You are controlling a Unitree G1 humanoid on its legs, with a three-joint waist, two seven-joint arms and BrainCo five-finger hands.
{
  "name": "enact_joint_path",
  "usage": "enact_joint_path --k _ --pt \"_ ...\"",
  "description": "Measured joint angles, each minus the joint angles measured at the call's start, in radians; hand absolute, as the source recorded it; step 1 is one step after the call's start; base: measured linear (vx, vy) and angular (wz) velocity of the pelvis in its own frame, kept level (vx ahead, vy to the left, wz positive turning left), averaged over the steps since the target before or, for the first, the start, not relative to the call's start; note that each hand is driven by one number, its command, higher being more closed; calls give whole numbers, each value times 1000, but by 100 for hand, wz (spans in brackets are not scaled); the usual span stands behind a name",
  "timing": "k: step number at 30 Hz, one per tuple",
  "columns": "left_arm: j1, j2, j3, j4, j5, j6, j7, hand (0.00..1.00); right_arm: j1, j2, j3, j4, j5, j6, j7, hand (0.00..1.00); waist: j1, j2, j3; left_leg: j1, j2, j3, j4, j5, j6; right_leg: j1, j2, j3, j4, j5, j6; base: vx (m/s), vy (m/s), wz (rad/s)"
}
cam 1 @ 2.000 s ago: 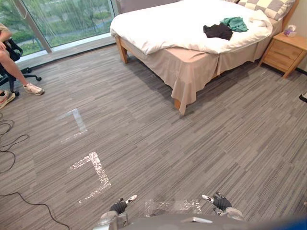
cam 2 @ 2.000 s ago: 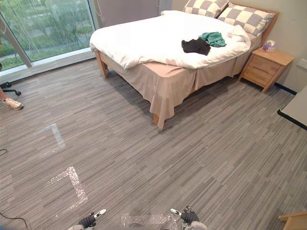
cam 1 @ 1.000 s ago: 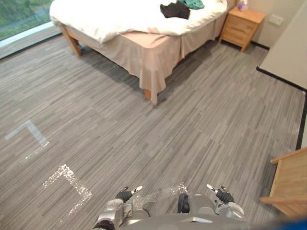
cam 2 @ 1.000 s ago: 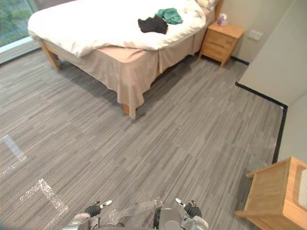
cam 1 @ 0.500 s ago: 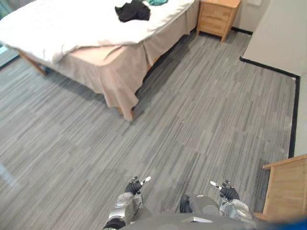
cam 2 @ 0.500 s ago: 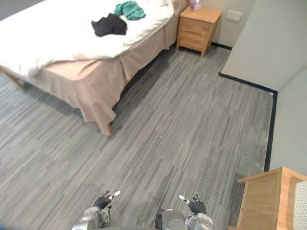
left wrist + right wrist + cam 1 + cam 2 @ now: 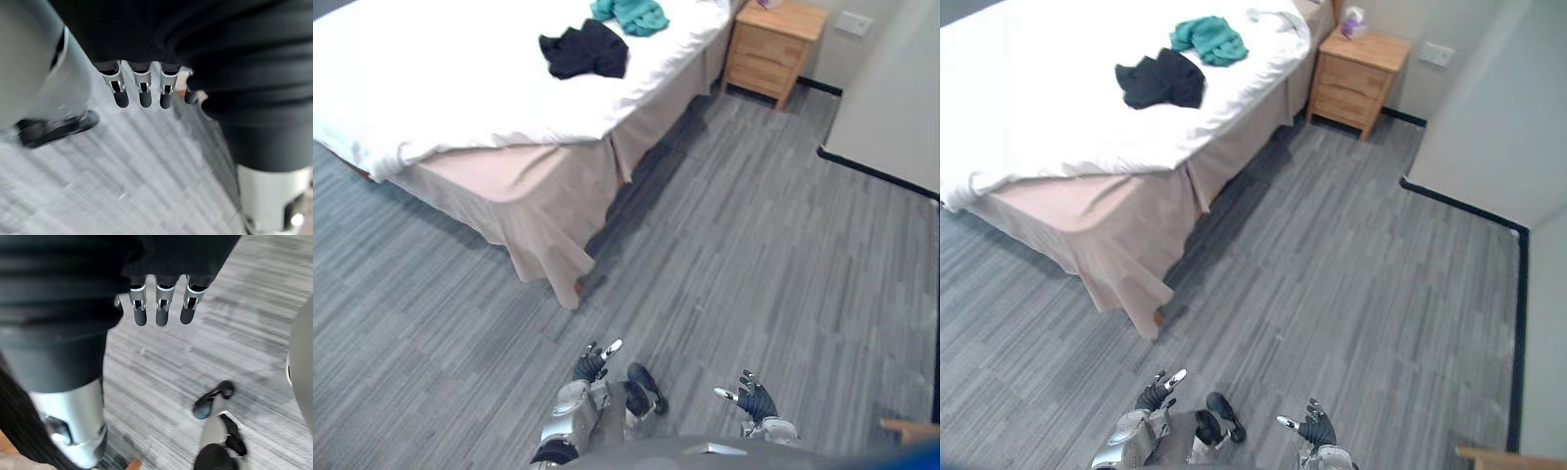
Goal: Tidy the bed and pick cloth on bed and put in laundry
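Grey striped floor (image 7: 754, 245) lies beneath the left hand (image 7: 590, 365) and right hand (image 7: 754, 400), both low, fingers loosely straight and holding nothing. Farther off, on the white bed (image 7: 431, 93), a black cloth (image 7: 582, 51) lies just beside a green cloth (image 7: 631, 13), with a wooden nightstand (image 7: 771, 47) beyond.

Both head eyes look steeply down from standing height, sharing bed (image 7: 460, 88), nightstand (image 7: 1361, 73) and floor (image 7: 754, 245). Each wrist camera peers close along its fingers (image 7: 145, 95) at that floor.
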Motion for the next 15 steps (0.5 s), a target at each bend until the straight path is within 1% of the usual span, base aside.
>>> enact_joint_path --k 1,2,3,4,5,6,8,9,10,11,12,13,14,15 --pt "-1 9 -14 13 0 2 3 0 -7 -6 -2 4 2 1 -4 0 -6 0 0 18 -11 -16 -17 -2 -3 -54 -2 25 115 15 20 388 186 79" --pt "-5 25 -34 36 -1 4 9 0 -13 -16 -5 11 21 7 -5 0 -17 2 2 59 -27 -57 -44 -4 -8 -158 -8 49 314 -8 26 359 139 78" --pt "-6 38 -38 60 -6 4 10 0 -15 -25 -12 7 31 4 -5 0 -24 6 4 118 -39 -89 -73 -4 -12 -234 -28 31 433 -55 5 349 115 79" --pt "-7 42 -38 71 -13 5 10 0 -14 -31 -12 3 35 -1 -5 0 -25 9 5 150 -43 -109 -87 -5 -14 -267 -37 24 464 -79 -12 416 75 96" --pt "-12 49 -37 77 -38 10 10 0 -8 -35 -16 -16 38 -16 -5 0 -36 22 13 220 -51 -166 -118 -3 -28 -342 -42 26 480 -138 -46 353 20 111" --pt "-16 49 -36 77 -48 12 10 0 1 -32 -20 -36 39 -33 -5 0 -49 18 13 253 -54 -210 -132 -2 -34 -381 -40 32 454 -166 -50 414 -36 131" --pt "-23 43 -32 80 -60 13 8 0 14 -28 -33 -56 48 -52 -6 0 -59 13 14 284 -52 -292 -139 -6 -47 -418 -36 49 359 -197 -55 340 -156 155" --pt "-36 24 -22 92 -68 13 4 0 32 -31 -56 -56 60 -69 -10 0 -61 13 15 316 -45 -390 -149 -14 -69 -428 -31 66 180 -206 -62 280 -195 202" --pt "-36 18 -20 98 -68 12 0 0 45 -31 -64 -54 63 -80 -12 0 -60 13 15 329 -39 -439 -151 -22 -80 -423 -29 77 65 -203 -64 215 -178 186" --pt "-33 16 -19 99 -68 12 0 0 53 -32 -64 -52 65 -84 -13 0 -60 14 15 333 -35 -471 -150 -28 -84 -422 -26 89 -8 -198 -70 238 -222 140" --pt "-25 11 -7 101 -66 12 0 0 65 -37 -59 -45 69 -90 -13 0 -58 13 15 339 -24 -522 -149 -36 -94 -422 -22 109 -139 -170 -77 381 -391 124" --pt "-16 4 23 97 -65 2 1 0 73 -47 -40 -25 79 -94 -14 0 -57 10 13 341 -12 -552 -142 -49 -119 -417 -11 135 -266 -107 -90 324 -338 103" --pt "-14 5 31 95 -63 -3 0 0 79 -50 -27 -19 78 -98 -14 0 -55 1 10 341 -9 -558 -134 -58 -136 -412 -7 148 -323 -62 -94 356 -382 67" --pt "-16 -5 60 102 -50 -11 -5 0 78 -66 -9 -4 78 -105 -14 0 -49 1 13 347 20 -575 -111 -82 -176 -395 10 150 -353 18 -77 303 -304 34"
